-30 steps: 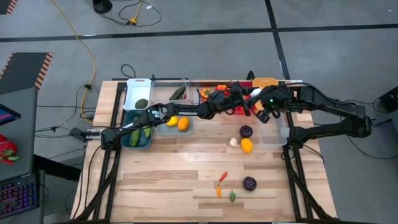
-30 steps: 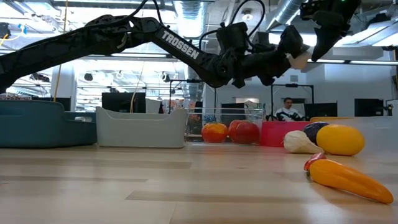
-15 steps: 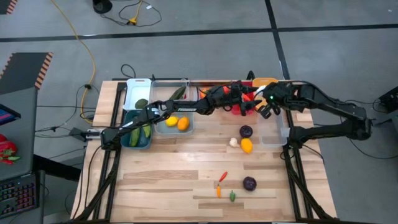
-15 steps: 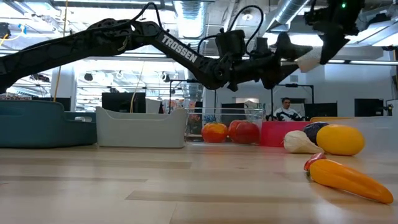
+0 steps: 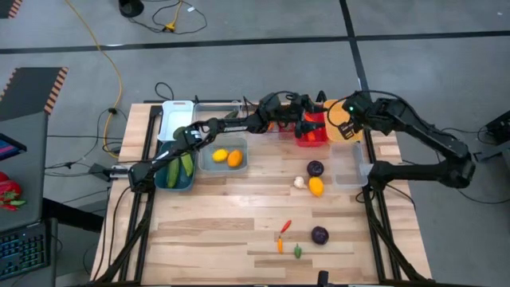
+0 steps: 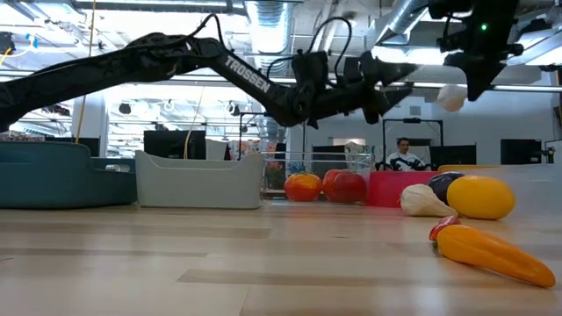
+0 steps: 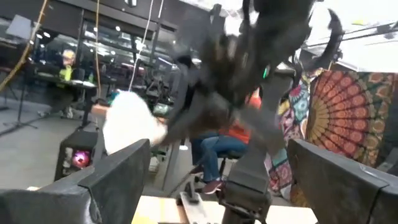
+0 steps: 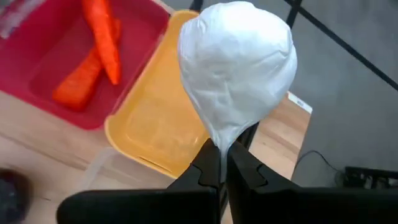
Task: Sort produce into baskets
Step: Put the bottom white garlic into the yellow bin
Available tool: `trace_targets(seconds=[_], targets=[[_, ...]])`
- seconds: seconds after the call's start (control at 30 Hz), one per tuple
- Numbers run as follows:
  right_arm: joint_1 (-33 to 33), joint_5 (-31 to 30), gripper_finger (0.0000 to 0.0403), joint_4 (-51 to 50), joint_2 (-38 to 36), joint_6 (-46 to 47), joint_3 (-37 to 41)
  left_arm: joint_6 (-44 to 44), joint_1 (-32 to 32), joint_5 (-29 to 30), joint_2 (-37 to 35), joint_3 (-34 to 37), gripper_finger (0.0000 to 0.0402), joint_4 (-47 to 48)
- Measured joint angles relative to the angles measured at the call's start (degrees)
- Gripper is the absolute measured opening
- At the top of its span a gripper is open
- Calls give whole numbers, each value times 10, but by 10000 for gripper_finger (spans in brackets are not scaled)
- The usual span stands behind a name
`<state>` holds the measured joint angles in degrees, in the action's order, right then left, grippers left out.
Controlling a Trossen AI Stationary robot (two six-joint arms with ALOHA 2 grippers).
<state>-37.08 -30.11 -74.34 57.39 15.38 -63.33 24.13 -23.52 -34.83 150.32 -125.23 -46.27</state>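
You are working in a robotics lab set inside an open-plan office. The wooden tabletop (image 5: 239, 215) sits on a metal frame over a grey concrete floor (image 5: 239, 72) marked with dark tape lines, with a yellow cable (image 5: 111, 60) trailing across it. In the low view, exposed ducts (image 6: 399, 13) and strip lights run along the ceiling, and rows of dark monitors (image 6: 176, 142) fill the room behind. A seated person (image 6: 406, 154) works at a desk there. At the high view's left edge you can see a keyboard (image 5: 20, 247) on a side desk.
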Motion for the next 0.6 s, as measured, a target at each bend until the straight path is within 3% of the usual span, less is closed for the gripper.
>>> trace_targets(seconds=[0.17, 0.27, 0.43, 0.6], targets=[[-39, 33, 34, 16, 1, -27, 56, -75, -14, -9, -51, 0, 364, 118], [-53, 47, 34, 41, 0, -61, 90, -189, -14, 9, -94, 0, 364, 270], [-68, 48, 34, 95, 1, -76, 121, -366, -8, 99, -176, 0, 364, 524], [-78, 48, 47, 118, 1, -106, 124, -442, -9, 134, -245, 0, 364, 745]])
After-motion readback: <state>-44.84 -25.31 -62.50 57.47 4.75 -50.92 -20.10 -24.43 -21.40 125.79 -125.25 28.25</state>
